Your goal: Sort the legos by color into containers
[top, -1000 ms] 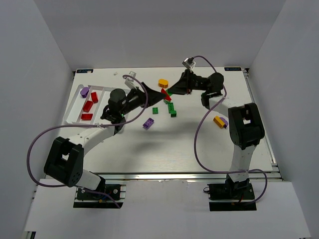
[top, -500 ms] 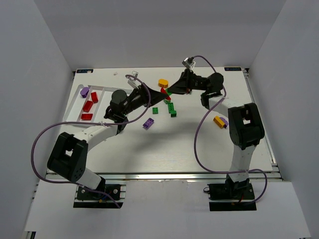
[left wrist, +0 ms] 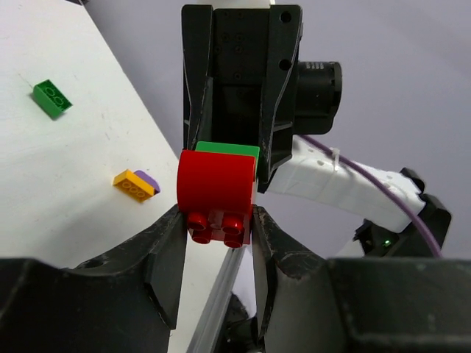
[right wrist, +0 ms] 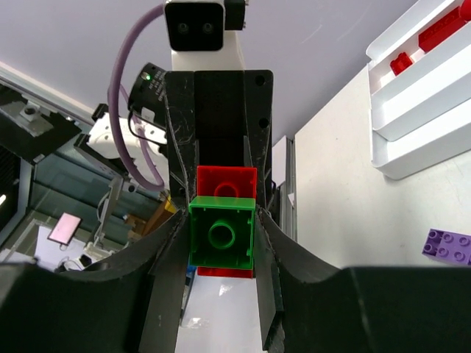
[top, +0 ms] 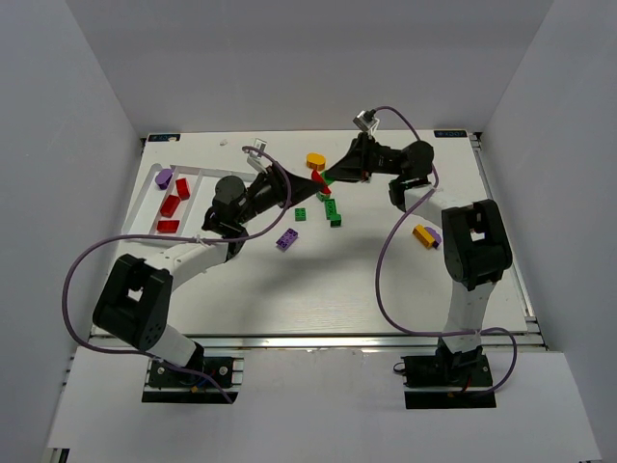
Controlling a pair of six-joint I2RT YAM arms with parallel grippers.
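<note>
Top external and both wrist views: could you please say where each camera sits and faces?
Top external: above and behind the bases, looking down on the table; both arms show whole.
Left wrist: on the left arm, facing the right arm; its left hand, shut on the red brick, shows.
Right wrist: on the right arm, facing the left arm and tray; its right hand, shut on the green brick, shows.
Shared: both wrist views show the same two bricks, from opposite ends.
</note>
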